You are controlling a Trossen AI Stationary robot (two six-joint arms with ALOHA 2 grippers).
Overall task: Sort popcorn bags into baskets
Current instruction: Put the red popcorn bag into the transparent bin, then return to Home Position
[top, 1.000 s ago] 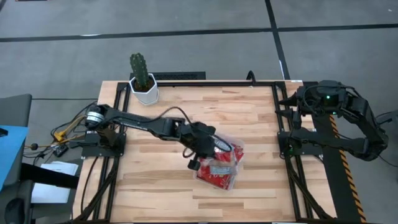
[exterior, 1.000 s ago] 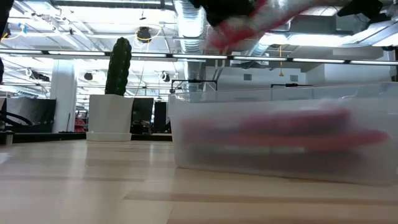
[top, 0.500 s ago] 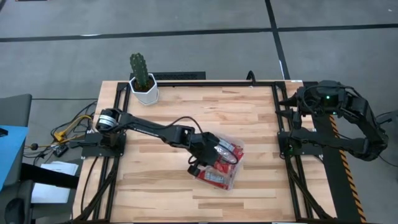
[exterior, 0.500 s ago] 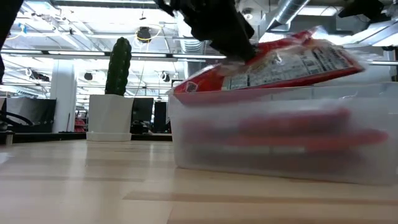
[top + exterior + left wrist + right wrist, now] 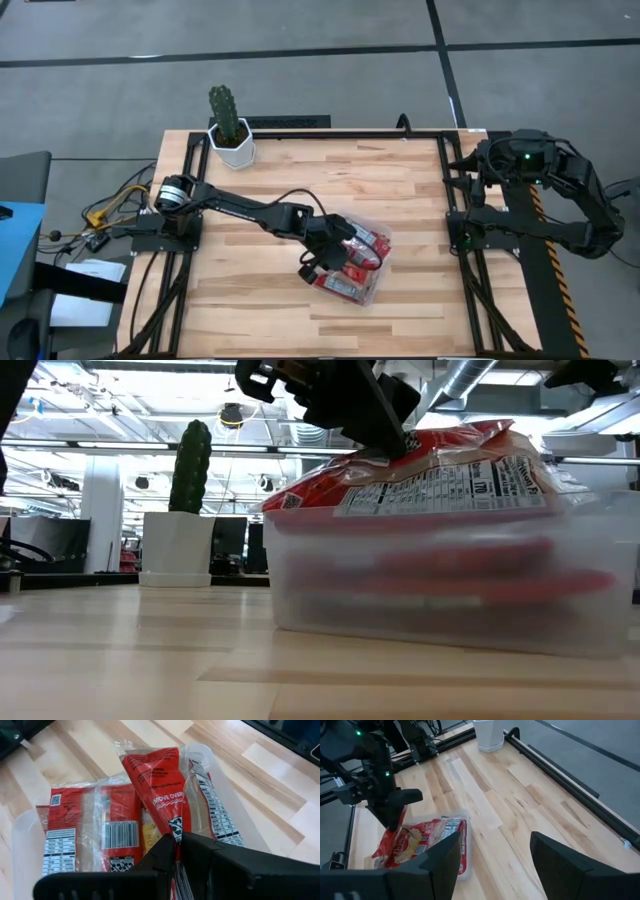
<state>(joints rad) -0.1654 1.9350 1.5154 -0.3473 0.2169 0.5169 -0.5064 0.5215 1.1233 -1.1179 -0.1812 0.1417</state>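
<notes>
- Your left gripper (image 5: 176, 851) has its fingers pinched together on the end of one red popcorn bag (image 5: 160, 790); in the left wrist view that packet runs up from the fingertips toward the top centre of the frame.
- In the low view the held bag (image 5: 430, 470) sits tilted across the top of the clear basket (image 5: 440, 585), upper right of centre, with the dark gripper above it at the top of the frame.
- More popcorn bags (image 5: 90, 832) lie flat inside the basket, left of the held one in the left wrist view.
- In the high view the basket (image 5: 350, 265) sits just right of centre on the wooden table (image 5: 410, 190), with the left arm reaching in from the left edge.
- The cactus pot (image 5: 231, 142) stands at the table's upper left corner.
- Your right gripper (image 5: 492, 865) is parked at the right edge of the high view, fingers spread apart, holding nothing.
</notes>
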